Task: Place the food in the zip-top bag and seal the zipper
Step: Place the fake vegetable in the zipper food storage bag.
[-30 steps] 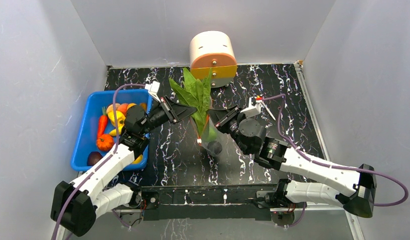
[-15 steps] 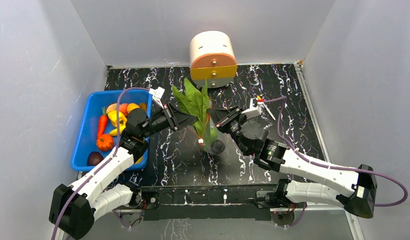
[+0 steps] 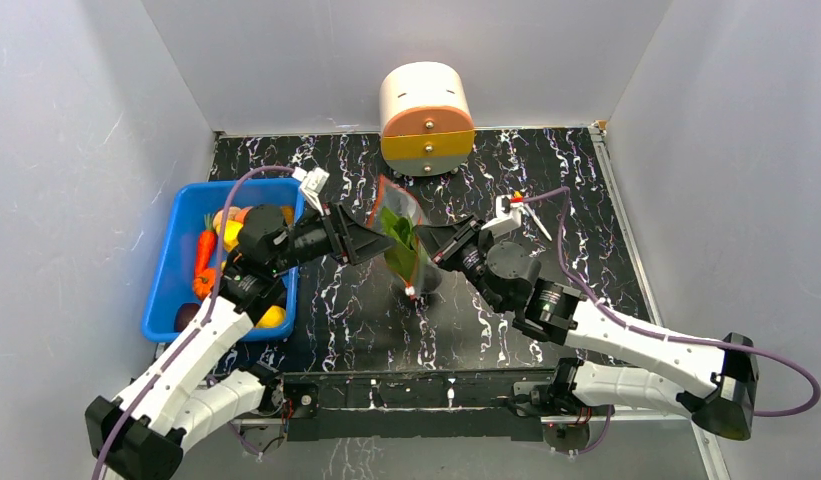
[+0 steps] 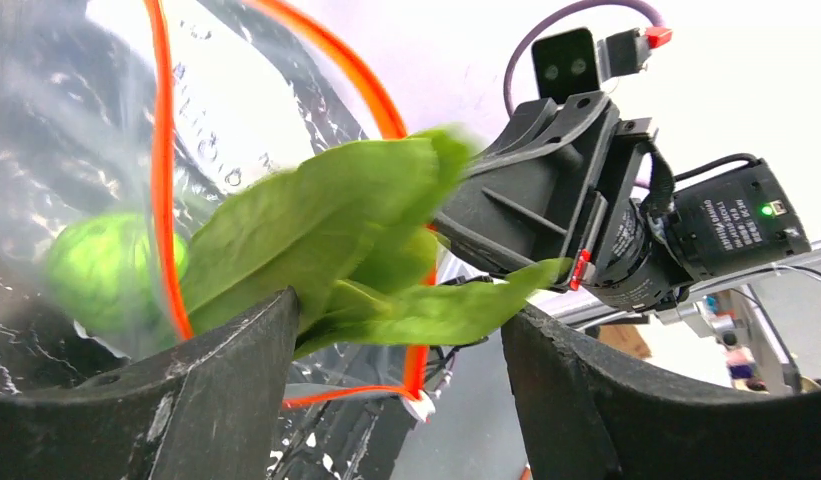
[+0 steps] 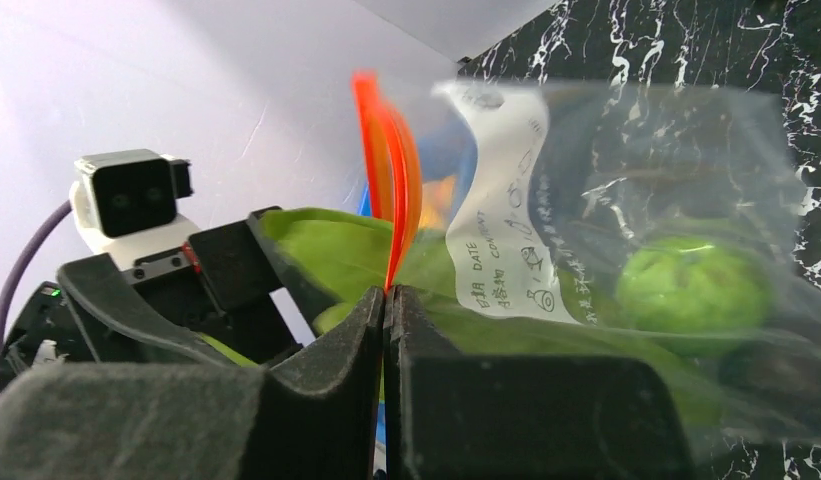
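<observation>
The clear zip-top bag (image 3: 398,205) stands at mid-table between both grippers. Its red-orange zipper (image 4: 162,150) rings the open mouth, white tab (image 4: 419,405) at the low end. My right gripper (image 5: 388,292) is shut on the zipper strip (image 5: 391,160) at the bag's edge, beside the white label (image 5: 506,230). The leafy green (image 4: 326,240) reaches through the mouth into the bag, where a green ball (image 5: 691,285) lies. My left gripper (image 4: 401,315) is open at the mouth, its fingers wide apart with the leaves' tips between them. More food (image 3: 208,250) sits in the bin.
A blue bin (image 3: 168,262) at the left holds a carrot, yellow and orange pieces and a dark lump (image 3: 186,316). A cream and orange drum-shaped container (image 3: 426,118) stands at the back. Grey walls close in the black marbled table (image 3: 586,200).
The left gripper has opened and the leafy green, earlier standing tall above the bag, has dropped into it. The right gripper stays shut on the zipper strip.
</observation>
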`<state>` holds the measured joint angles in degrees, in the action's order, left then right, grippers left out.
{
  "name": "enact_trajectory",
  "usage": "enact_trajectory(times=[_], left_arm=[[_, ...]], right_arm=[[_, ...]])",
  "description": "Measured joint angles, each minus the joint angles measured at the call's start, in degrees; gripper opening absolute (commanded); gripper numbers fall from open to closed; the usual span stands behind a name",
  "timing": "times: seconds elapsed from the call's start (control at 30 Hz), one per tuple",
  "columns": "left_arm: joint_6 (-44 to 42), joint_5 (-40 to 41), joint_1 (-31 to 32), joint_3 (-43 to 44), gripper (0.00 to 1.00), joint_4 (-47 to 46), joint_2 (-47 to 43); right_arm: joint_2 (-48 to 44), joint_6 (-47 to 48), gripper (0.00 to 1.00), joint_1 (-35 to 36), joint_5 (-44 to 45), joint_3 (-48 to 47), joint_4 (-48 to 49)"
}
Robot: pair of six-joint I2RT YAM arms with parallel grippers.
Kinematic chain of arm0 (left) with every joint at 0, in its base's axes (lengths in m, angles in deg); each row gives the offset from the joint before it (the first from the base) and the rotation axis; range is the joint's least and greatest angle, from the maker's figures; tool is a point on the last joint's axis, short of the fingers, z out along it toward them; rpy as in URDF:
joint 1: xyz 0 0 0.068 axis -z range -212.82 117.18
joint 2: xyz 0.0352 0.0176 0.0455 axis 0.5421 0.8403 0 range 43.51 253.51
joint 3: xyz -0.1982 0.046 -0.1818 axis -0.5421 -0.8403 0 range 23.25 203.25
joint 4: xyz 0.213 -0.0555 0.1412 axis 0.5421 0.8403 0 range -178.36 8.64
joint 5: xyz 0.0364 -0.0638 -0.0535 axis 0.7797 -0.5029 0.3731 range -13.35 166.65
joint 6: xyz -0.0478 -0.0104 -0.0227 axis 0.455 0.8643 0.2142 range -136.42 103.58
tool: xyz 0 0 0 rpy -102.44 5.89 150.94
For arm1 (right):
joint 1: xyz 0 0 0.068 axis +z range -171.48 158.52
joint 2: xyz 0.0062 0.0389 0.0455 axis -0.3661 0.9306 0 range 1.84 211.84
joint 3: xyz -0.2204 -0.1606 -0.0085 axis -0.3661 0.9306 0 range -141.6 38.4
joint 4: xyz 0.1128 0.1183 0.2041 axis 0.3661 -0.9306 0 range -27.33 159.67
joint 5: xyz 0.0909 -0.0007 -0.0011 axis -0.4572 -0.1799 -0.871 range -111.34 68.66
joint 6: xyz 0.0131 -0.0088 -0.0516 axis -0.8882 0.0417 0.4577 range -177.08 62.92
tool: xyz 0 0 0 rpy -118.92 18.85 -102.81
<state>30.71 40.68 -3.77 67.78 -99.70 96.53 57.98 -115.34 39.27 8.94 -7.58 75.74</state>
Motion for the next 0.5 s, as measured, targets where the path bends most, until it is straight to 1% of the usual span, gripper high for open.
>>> enact_trajectory(times=[0.1,0.17,0.23,0.3,0.43,0.5], left_arm=[[-2.51,1.51,0.04,2.25,0.66,4.35,-2.16],[-3.58,1.97,0.04,3.06,0.60,5.84,-2.25],[-4.37,1.99,0.04,3.65,0.56,6.99,-1.29],[-5.25,1.84,0.04,3.80,0.55,7.96,0.07],[-7.58,2.23,0.04,3.85,0.62,11.26,1.62],[-8.72,3.41,0.04,4.50,0.63,13.77,1.64]], right_arm=[[-1.42,0.44,0.00,0.00,-0.96,0.00,-1.42],[-2.08,1.03,0.00,-0.02,-1.60,0.00,-1.99],[-2.08,1.60,0.00,0.00,-2.34,-0.09,-2.43],[-1.73,2.21,0.00,0.00,-3.19,-0.11,-2.93],[-1.16,2.34,0.00,0.00,-5.22,-0.11,-4.20],[-1.20,1.86,0.00,0.00,-5.46,-0.11,-5.09]])
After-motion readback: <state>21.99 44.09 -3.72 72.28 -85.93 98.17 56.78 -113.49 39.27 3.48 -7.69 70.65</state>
